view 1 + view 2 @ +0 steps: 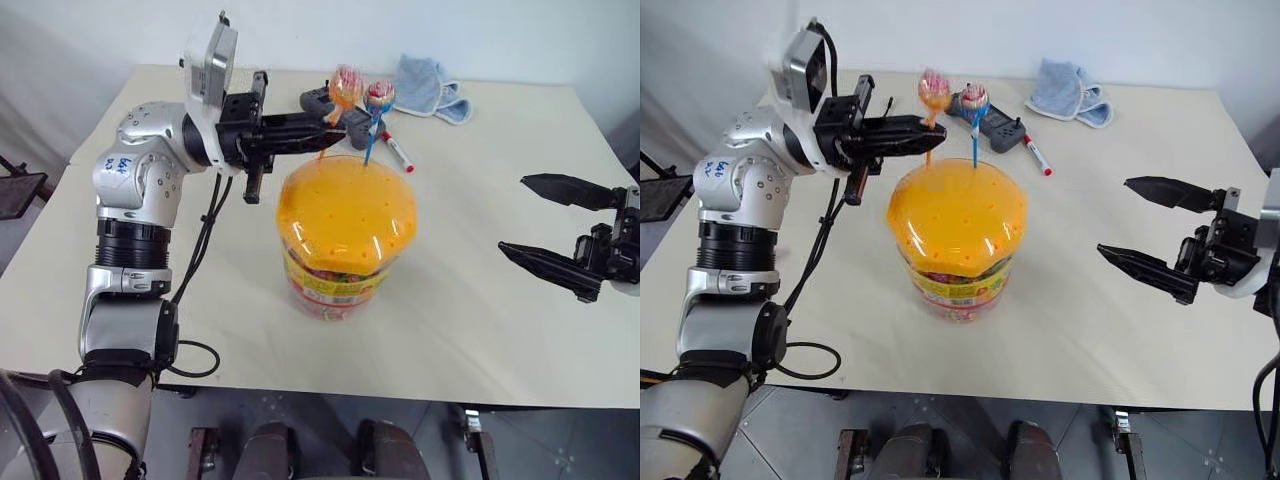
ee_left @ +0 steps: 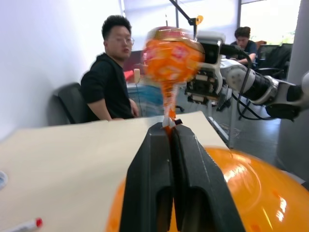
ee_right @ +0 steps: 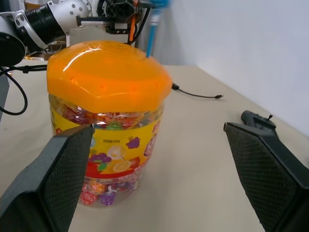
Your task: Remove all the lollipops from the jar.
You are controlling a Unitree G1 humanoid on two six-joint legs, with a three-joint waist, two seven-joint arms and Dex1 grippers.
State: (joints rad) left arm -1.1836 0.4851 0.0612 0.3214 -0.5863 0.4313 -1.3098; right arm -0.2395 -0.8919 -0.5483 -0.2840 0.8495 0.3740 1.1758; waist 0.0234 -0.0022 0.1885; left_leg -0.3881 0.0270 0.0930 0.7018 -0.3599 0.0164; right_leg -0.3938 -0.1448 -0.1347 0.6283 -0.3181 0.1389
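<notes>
Clamped tight, my left jaws pinch the orange lollipop by its stick, above the jar's lid at upper centre of the frame. Just right of it, the blue-stick lollipop stands upright in the domed orange lid. The jar sits mid-frame on the surface. My right jaws hang wide open at the right edge, holding nothing, well apart from the jar.

Two head eyes looking steeply down over the table, jar near frame centre in both, left wrist camera close along its fingers, right wrist camera level, facing the jar's side.
</notes>
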